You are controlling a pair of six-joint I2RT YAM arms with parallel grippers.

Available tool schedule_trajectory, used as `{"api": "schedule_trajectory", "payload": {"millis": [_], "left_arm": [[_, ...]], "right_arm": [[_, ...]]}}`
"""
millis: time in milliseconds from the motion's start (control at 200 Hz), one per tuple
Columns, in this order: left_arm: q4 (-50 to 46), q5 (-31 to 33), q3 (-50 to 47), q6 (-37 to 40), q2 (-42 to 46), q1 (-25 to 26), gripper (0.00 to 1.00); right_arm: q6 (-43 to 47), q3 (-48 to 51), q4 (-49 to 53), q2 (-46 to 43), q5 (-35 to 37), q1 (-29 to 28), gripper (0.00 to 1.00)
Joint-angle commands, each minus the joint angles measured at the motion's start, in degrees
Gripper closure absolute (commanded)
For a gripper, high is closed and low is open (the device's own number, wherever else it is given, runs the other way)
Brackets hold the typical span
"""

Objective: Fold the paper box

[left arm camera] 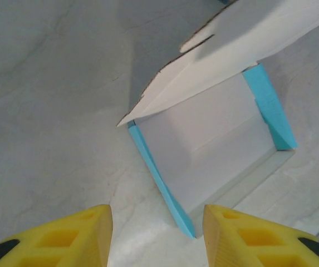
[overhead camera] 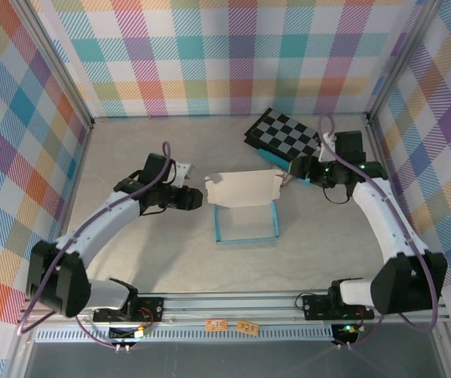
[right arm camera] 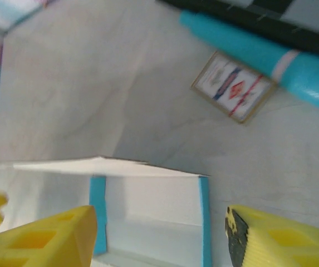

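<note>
The paper box (overhead camera: 246, 223) lies in the middle of the table, a teal-blue tray with a grey-white inside. Its lid flap (overhead camera: 242, 189) stands up at the far side, tilted back from the tray. My left gripper (overhead camera: 200, 198) hovers just left of the flap, open, with bare table between its yellow fingers (left arm camera: 87, 233). In the left wrist view, the box (left arm camera: 204, 139) has its near corner close to the right finger. My right gripper (overhead camera: 292, 169) sits at the flap's right end, open and holding nothing. The right wrist view looks past that gripper (right arm camera: 160, 222) into the tray (right arm camera: 148, 206).
A black-and-grey checkerboard (overhead camera: 284, 134) lies at the back right, behind the right gripper. A slim teal tube (right arm camera: 259, 53) and a small printed card (right arm camera: 232, 86) lie beside it. A small white part (overhead camera: 183, 168) sits on the left wrist. Plaid walls enclose the table.
</note>
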State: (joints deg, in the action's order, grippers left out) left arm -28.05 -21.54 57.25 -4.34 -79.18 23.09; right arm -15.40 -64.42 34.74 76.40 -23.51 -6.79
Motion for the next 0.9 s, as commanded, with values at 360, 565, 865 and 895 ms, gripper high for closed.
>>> {"api": "schedule_trajectory", "payload": {"millis": [360,565,865,895], "left_arm": [[7.5,-2.7,3.9,7.3,-12.7,-0.9,0.53],[11.1,-5.4,5.1,6.5,-15.3,-0.9,0.55],[11.6,-5.6,6.6,5.4,-15.8,-0.9,0.66],[11.7,-5.6,6.7,5.1,-15.9,-0.9,0.69]], "right_arm": [[20.4,3.9,-11.1,10.3,-9.3,-0.4,0.35],[23.4,3.3,-11.2,12.6,-11.4,-0.6,0.36],[25.3,1.3,-10.1,15.7,-8.4,-3.1,0.45],[25.3,1.2,-10.3,15.9,-7.8,-3.2,0.47]]}}
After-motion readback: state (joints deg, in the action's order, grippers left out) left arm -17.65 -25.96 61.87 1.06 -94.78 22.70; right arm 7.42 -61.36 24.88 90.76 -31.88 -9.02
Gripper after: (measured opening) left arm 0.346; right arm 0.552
